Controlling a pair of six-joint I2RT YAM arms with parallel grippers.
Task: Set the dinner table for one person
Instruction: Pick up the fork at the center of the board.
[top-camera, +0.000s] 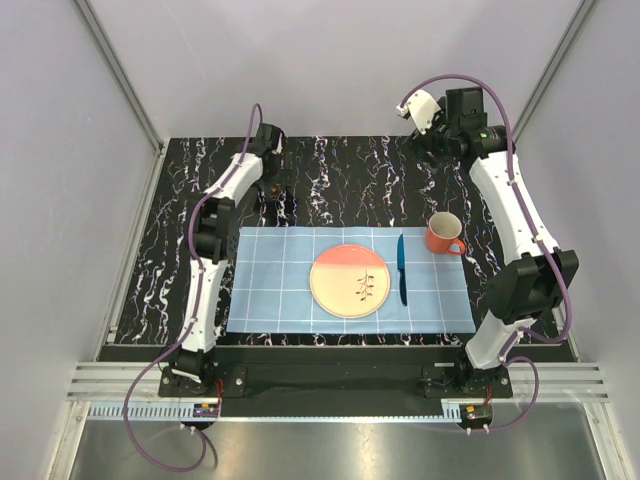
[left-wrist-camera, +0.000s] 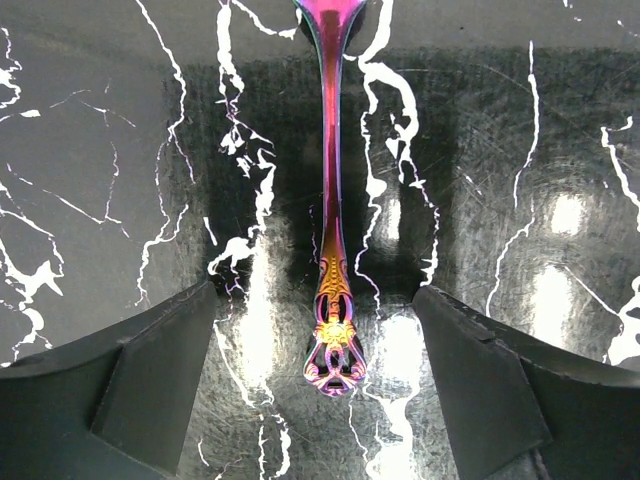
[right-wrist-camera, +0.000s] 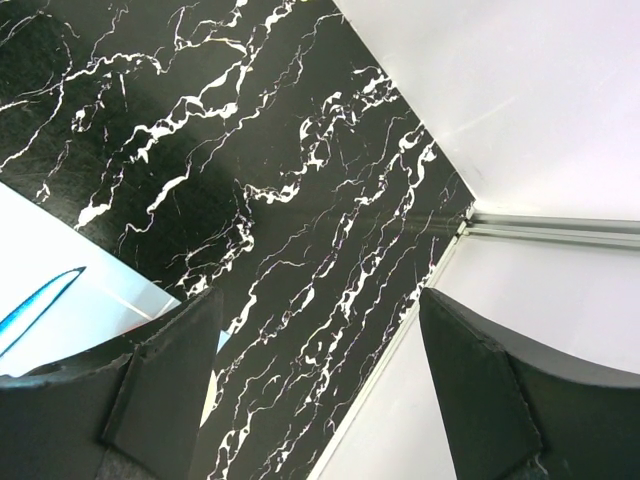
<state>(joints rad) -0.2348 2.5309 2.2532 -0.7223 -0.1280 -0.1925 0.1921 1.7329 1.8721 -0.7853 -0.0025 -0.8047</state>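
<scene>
The large rectangular black dinner table with white marble-like streaks (top-camera: 340, 170) was spread beneath both arms. On it lay a light-blue checked cloth mat (top-camera: 270, 290), on which 1 round pink-and-cream plate (top-camera: 348, 281), 1 blue knife (top-camera: 402, 268) and 1 orange mug (top-camera: 443, 233) were set. The left gripper (left-wrist-camera: 315, 300) was lowered over the bare tabletop, jaws spread either side of an iridescent, ornate metal utensil handle (left-wrist-camera: 331, 200) without touching it. The right gripper (right-wrist-camera: 320, 300) was raised, jaws spread around nothing.
</scene>
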